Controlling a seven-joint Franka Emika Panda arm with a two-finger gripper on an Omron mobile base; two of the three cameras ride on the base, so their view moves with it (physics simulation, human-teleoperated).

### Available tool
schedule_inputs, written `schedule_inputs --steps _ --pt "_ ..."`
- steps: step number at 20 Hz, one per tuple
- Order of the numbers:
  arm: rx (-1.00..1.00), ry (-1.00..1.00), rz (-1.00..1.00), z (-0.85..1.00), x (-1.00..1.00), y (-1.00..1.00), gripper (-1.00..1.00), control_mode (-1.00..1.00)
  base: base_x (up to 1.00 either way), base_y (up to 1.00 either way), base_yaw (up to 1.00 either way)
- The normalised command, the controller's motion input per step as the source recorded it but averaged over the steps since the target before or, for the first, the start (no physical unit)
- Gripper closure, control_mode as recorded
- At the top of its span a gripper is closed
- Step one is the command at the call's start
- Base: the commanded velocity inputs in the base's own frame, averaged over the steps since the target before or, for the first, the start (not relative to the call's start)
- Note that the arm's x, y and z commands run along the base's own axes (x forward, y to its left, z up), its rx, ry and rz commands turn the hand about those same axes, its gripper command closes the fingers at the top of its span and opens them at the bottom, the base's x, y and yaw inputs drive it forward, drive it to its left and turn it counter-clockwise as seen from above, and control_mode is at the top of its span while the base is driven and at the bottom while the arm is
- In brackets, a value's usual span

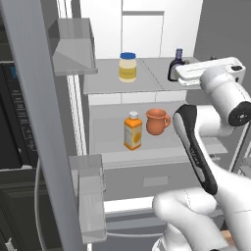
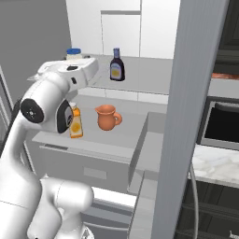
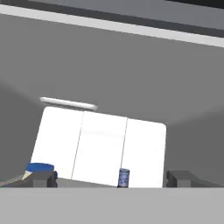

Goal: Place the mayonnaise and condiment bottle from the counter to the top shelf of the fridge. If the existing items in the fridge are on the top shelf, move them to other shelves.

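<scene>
The condiment bottle [image 2: 116,65] stood on the top shelf [image 2: 144,74], well apart from the mayonnaise [image 1: 127,67]; my gripper [image 3: 111,178] hung open and empty, so I judged a straight, level retreat best

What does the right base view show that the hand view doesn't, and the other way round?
Right base view alone: the orange bottle and the jug on the lower shelf, the open door and a marble counter at right. Hand view alone: the two finger tips spread wide, the bottle's cap between them, and a pale light bar on the fridge ceiling. Both: the mayonnaise and the condiment bottle on the top shelf, against the white back wall.
</scene>
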Motion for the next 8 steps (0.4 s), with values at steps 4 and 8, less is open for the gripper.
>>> schedule_inputs --steps 4,8 --pt "-0.06 -0.2 0.15 0.19 -1.0 0.06 -1.0 -1.0 0.0 0.0 0.0" --pt "-0.03 -0.03 0.06 0.0 0.04 0.06 -1.0 -1.0 0.0 0.0 0.0"
